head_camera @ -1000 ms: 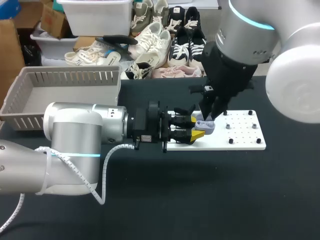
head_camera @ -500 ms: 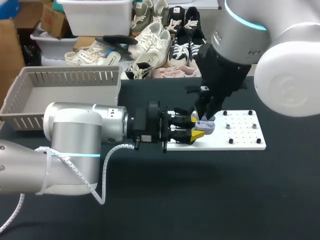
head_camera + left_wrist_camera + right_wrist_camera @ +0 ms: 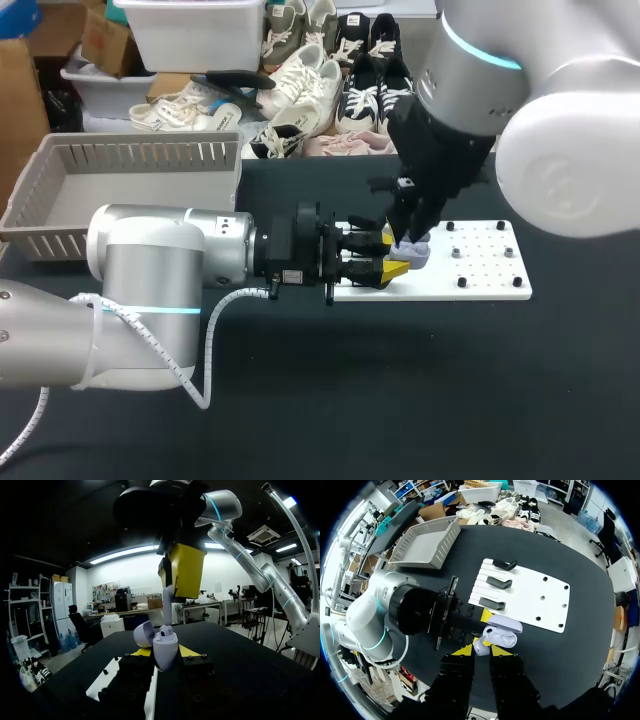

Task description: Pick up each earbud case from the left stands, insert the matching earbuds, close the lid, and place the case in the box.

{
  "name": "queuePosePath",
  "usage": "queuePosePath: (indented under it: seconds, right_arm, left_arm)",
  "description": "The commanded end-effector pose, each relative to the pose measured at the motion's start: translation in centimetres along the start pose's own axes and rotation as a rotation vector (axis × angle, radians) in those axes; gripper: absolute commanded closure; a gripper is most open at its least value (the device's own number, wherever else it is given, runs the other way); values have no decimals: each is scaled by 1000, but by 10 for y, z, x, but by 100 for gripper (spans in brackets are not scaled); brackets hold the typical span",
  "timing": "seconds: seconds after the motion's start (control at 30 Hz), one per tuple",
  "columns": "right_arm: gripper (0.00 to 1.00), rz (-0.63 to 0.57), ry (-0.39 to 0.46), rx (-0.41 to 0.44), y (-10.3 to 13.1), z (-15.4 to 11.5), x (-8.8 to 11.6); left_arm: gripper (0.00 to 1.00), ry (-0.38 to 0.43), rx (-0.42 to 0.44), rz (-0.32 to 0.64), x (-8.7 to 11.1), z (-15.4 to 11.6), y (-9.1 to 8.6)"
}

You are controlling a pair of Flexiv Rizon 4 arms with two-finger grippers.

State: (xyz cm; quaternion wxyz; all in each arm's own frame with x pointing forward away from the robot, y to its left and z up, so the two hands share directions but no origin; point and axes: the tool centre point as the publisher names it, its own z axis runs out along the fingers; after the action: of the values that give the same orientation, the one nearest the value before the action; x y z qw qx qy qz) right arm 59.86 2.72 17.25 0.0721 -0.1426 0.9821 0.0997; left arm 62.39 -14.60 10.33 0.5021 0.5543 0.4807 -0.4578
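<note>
You have the left gripper point(image 3: 165, 652) clamped on the open case point(image 3: 164, 640), the right gripper point(image 3: 481, 652) pinching an earbud point(image 3: 480, 646) into it; lid-closing and box point(image 3: 140, 152) placement remain outstanding.

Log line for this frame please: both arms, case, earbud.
left gripper: shut on earbud case, lid open, over white board | right gripper: shut on earbud, at case opening | stage: insertion, lid not closed

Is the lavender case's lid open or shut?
Open. The small lavender plastic earbud case has its lid swung back in both wrist views, a white earbud at its mouth.
</note>
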Motion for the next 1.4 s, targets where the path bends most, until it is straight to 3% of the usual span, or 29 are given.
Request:
queuePosePath:
  seconds: [0.03, 1.4]
  right_arm:
    - [100, 0, -7, -6, -3, 5, 1]
    - [100, 7, -57, -39, -10, 13, -2]
  left_arm:
    - [100, -1, -6, 1, 0, 0, -1]
    - [100, -1, -6, 1, 0, 0, -1]
